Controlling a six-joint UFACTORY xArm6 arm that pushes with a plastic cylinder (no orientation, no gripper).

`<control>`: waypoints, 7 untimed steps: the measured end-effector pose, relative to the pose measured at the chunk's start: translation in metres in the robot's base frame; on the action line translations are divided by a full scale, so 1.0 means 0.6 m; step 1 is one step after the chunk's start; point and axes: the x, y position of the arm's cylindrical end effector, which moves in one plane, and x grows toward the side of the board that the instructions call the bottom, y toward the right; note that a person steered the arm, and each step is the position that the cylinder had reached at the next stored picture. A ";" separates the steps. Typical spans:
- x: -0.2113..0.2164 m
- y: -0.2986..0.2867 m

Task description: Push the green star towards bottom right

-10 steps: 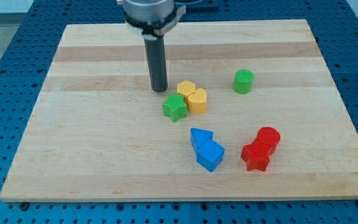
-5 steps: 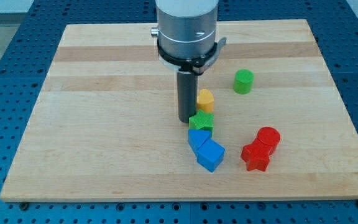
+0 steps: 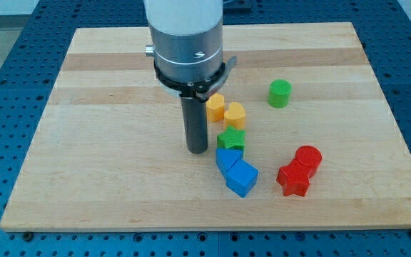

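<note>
Down at the board, my tip (image 3: 197, 150) rests on the wood just to the view's left of the green star (image 3: 231, 139), near it but with a thin strip of wood showing between them. No jaws exist on this arm; it ends in a plain dark rod under a broad grey cylinder.

That star sits near the board's centre, and its lower edge touches, or very nearly touches, the upper of two blue blocks (image 3: 229, 158). A second blue block (image 3: 242, 178) lies against the first, toward the view's bottom right. So the direct line toward the bottom right is blocked by blue. Its points are hard to read at this size; it looks roughly as wide as it is tall, with no clear long axis.

Above the star stand two yellow blocks (image 3: 215, 108) and (image 3: 235, 114), side by side and close together. Open wood lies to the star's right, up to the red cylinder (image 3: 308, 157) and red star (image 3: 293, 180), which touch each other. A green cylinder (image 3: 280, 93) stands alone toward the view's upper right.

The wooden board (image 3: 98, 178) has wide bare room on the view's left and along its bottom edge.
</note>
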 end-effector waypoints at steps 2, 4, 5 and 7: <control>0.000 0.099; -0.010 0.198; -0.010 0.204; -0.031 0.308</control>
